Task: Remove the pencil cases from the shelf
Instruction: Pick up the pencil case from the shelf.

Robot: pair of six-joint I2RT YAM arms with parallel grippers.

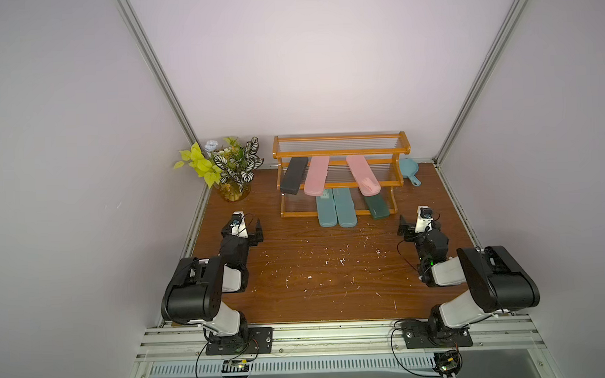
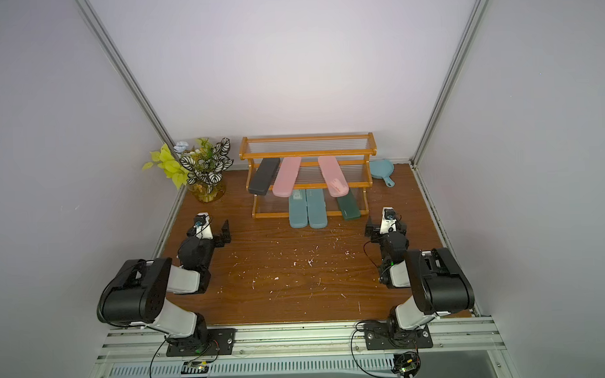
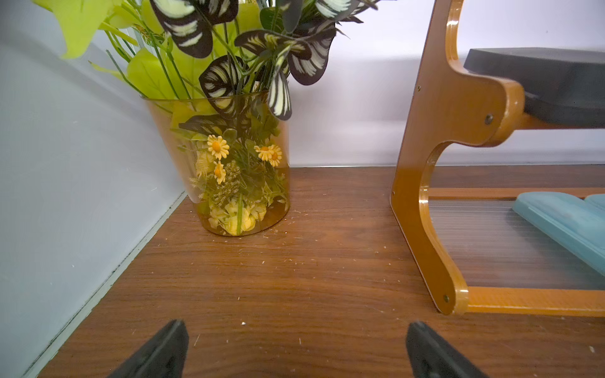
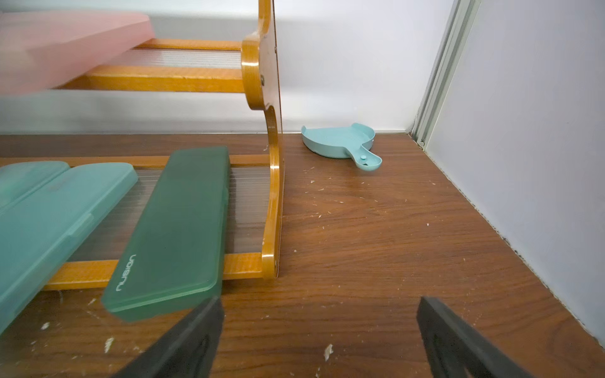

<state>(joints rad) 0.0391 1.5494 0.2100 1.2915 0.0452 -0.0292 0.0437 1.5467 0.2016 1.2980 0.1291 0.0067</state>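
left end effector [image 3: 296, 324], right end effector [image 4: 320, 299]: wide, empty | dark green case [image 4: 170, 229]: likely light, stiff, slick | you pinch its overhanging end

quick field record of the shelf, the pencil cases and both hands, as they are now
shelf: three tiers, at the back of the table
top tier: no cases
middle tier: black case, two pink cases
bottom tier: two teal cases, dark green case
left hand: open, holding nothing
right hand: open, holding nothing
cases removed: none
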